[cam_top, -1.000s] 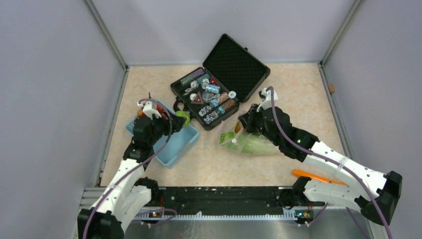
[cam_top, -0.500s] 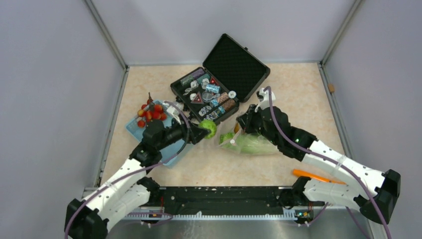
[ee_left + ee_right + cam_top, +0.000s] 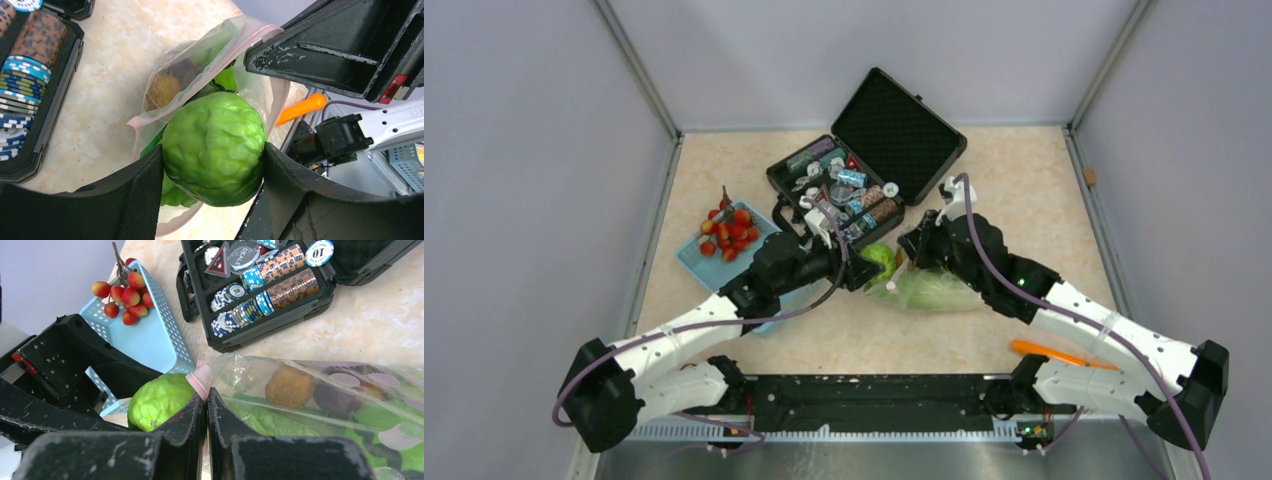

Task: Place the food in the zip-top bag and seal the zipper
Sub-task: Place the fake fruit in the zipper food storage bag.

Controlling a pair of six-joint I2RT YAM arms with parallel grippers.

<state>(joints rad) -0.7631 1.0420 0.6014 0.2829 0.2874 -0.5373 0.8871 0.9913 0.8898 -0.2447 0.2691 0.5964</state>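
The green leafy ball (image 3: 214, 148), a glossy lime-green sphere with a bumpy, wrinkled skin, is clamped between the two fingers of the left gripper (image 3: 861, 268) and is held right at the open mouth of the zip-top bag (image 3: 310, 390). The bag is laid on its side near the middle of the bench (image 3: 1024, 190), just in front of the open black case (image 3: 894, 130). It is clear and crinkled, and a brownish round piece (image 3: 290, 385), a dark purple piece (image 3: 332, 395) and green leaves are seen through it. The zipper (image 3: 201, 379), a pale pink strip along the mouth, is pinched at one end by the right gripper (image 3: 205, 400), whose jaws are pressed together on it. The red cherry tomatoes (image 3: 727, 232) are seen in the light blue basket (image 3: 155, 335) at the left of the bench.
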